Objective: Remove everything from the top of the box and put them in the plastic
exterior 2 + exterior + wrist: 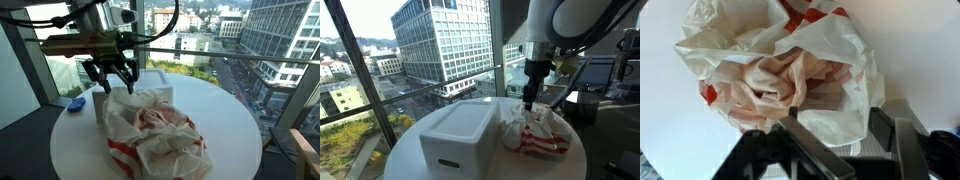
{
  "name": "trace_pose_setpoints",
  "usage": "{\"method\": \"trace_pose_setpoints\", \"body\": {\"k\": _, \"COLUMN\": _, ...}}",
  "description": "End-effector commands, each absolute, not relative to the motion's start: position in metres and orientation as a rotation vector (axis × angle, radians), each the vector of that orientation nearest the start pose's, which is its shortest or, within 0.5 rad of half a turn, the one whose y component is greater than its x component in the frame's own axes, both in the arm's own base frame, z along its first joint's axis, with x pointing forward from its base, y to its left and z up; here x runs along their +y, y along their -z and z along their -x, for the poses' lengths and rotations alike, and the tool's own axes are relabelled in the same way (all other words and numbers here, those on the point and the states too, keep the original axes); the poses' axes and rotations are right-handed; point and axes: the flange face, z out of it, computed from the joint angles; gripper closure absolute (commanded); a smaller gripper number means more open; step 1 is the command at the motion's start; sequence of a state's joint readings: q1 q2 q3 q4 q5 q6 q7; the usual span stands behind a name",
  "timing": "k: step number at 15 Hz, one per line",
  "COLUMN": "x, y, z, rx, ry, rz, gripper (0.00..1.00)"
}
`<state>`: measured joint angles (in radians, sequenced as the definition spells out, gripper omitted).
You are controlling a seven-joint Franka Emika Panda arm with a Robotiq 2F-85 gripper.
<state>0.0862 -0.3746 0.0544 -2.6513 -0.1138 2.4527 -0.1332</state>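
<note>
A high-rise room with a glass wall (375, 70) is looking out on office towers; a round white tabletop (408, 152) is carrying everything. The white box (460, 135) is sitting at the middle of it, and in an exterior view no wad is showing on its lid. The red-striped plastic bag (538, 132) is lying just beside the box, its mouth gaping upward. Pale pinkish cloth is resting inside the bag's folds, as the wrist view shows; whether a dark green and red wad is with it cannot be told. The tool (113, 78) is hanging close above the bag, its jaws spread apart and gripping nothing.

Hazards, as judgement:
- The thin film is bulging up near the fingers. A finger catching a fold as the arm is rising would be dragging the whole bag, perhaps tipping the cloth out.
- The cloth is soft and limp, so it may be sagging back over the bag's rim.
- The bag is lying near the tabletop's edge, so any tug could be sliding it off.
</note>
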Motion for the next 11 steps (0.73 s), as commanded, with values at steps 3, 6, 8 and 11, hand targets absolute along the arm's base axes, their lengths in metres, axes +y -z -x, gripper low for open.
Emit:
{"method": "trace_pose_setpoints", "body": {"k": 3, "x": 0.018, "y": -0.391, "z": -0.408, "rx": -0.403, "ry": 0.272, "rz": 3.279, "gripper": 0.00}}
{"method": "trace_pose_setpoints", "body": {"k": 6, "x": 0.007, "y": -0.387, "z": -0.409, "rx": -0.359, "ry": 0.243, "rz": 3.252, "gripper": 0.00}}
{"method": "trace_pose_setpoints", "body": {"k": 8, "x": 0.004, "y": -0.392, "z": -0.409, "rx": -0.332, "ry": 0.260, "rz": 3.220, "gripper": 0.00}}
{"method": "trace_pose_setpoints", "body": {"k": 11, "x": 0.003, "y": -0.384, "z": -0.408, "rx": -0.329, "ry": 0.244, "rz": 3.239, "gripper": 0.00}}
